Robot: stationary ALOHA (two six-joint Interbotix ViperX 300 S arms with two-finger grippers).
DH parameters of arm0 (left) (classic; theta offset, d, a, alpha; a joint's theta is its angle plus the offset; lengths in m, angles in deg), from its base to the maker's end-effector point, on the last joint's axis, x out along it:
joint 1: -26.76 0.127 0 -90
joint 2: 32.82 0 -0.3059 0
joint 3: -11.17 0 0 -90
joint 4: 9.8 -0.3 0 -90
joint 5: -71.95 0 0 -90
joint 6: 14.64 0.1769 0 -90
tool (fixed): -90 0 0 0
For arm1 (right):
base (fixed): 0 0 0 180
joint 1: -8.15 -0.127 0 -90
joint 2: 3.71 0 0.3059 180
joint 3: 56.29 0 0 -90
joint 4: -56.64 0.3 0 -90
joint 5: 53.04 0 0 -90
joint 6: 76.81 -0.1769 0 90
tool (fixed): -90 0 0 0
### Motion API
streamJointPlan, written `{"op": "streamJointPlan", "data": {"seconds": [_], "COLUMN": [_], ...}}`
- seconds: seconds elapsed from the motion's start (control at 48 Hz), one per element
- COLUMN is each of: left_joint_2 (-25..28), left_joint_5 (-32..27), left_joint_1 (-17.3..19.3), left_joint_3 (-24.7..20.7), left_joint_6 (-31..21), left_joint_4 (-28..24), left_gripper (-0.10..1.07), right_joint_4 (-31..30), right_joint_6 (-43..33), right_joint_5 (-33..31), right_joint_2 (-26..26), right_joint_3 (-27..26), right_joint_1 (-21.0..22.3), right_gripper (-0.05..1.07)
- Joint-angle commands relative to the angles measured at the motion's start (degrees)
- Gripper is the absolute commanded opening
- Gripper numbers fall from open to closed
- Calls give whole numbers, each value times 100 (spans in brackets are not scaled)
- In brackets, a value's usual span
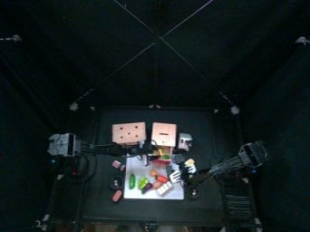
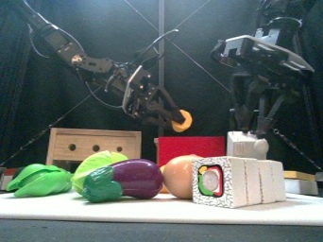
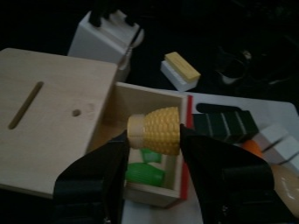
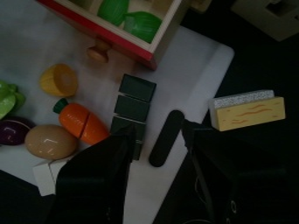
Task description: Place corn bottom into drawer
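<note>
My left gripper point(image 3: 159, 149) is shut on the yellow corn piece point(image 3: 160, 129) and holds it in the air. Below the corn is the open red-walled box point(image 3: 177, 185) with green pieces inside. That box is the drawer of the wooden unit point(image 3: 52, 105). In the front view the corn point(image 2: 183, 120) hangs in the left gripper point(image 2: 167, 112) above the red box point(image 2: 190, 147), with a separate wooden box with holes to its left. My right gripper point(image 4: 163, 188) is open and empty above the white board point(image 4: 47, 52).
On the white board point(image 2: 164, 210) lie a green pepper point(image 2: 38, 180), an eggplant point(image 2: 132, 178), a round tan piece point(image 2: 180, 173) and a white sliced block point(image 2: 240, 181). A carrot point(image 4: 82, 122), a black strip point(image 4: 167, 137) and a yellow-white block point(image 4: 249, 112) lie under the right gripper.
</note>
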Motion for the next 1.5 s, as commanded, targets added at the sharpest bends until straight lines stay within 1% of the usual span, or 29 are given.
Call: {"op": "streamJointPlan", "data": {"seconds": [0.0, 0.229, 0.542, 1.479], "left_joint_2": [26, 62, 79, 9], "left_joint_5": [44, -53, -88, -53], "left_joint_1": [53, 62, 62, 26], "left_joint_3": [-185, -185, -202, -202], "left_joint_6": [18, 18, 18, 26], "left_joint_4": [18, 18, 9, 0], "left_gripper": [77, 80, 88, 88], "right_joint_4": [-9, 0, 9, 9], "right_joint_6": [0, 0, 0, 70], "right_joint_5": [0, 9, 0, 9], "right_joint_2": [158, 149, 149, 141], "right_joint_3": [-35, -35, -35, -79], "right_joint_1": [0, 9, 18, 35], "right_gripper": [82, 82, 82, 82]}}
